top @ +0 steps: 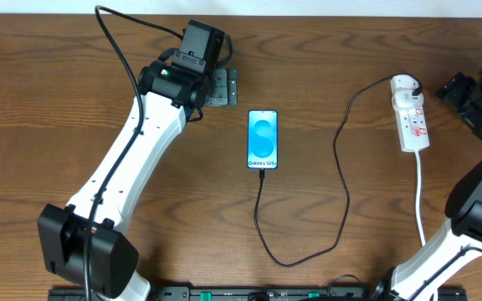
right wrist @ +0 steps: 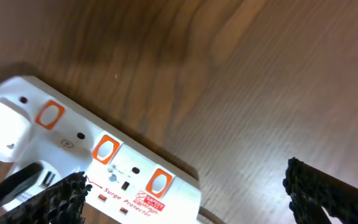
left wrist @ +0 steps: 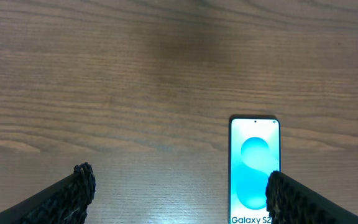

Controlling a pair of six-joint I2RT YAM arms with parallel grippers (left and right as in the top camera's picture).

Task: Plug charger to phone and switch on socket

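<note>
The phone [top: 263,140] lies face up at mid-table, its light-blue screen reading "Galaxy S25". The black charger cable [top: 341,180] runs from the phone's bottom edge, loops toward me and rises to the socket strip's far end. Its tip touches the phone; I cannot tell if it is seated. The white socket strip [top: 412,113] lies at the right. My left gripper [top: 224,86] is open and empty, up-left of the phone [left wrist: 254,168]. My right gripper [top: 465,92] is open and empty just right of the strip. In the right wrist view the strip [right wrist: 114,158] shows orange switches.
The strip's white cord [top: 421,196] runs toward the front edge beside my right arm. A white adapter [right wrist: 2,127] sits in the strip's rounded end. The rest is bare wooden table [top: 74,100].
</note>
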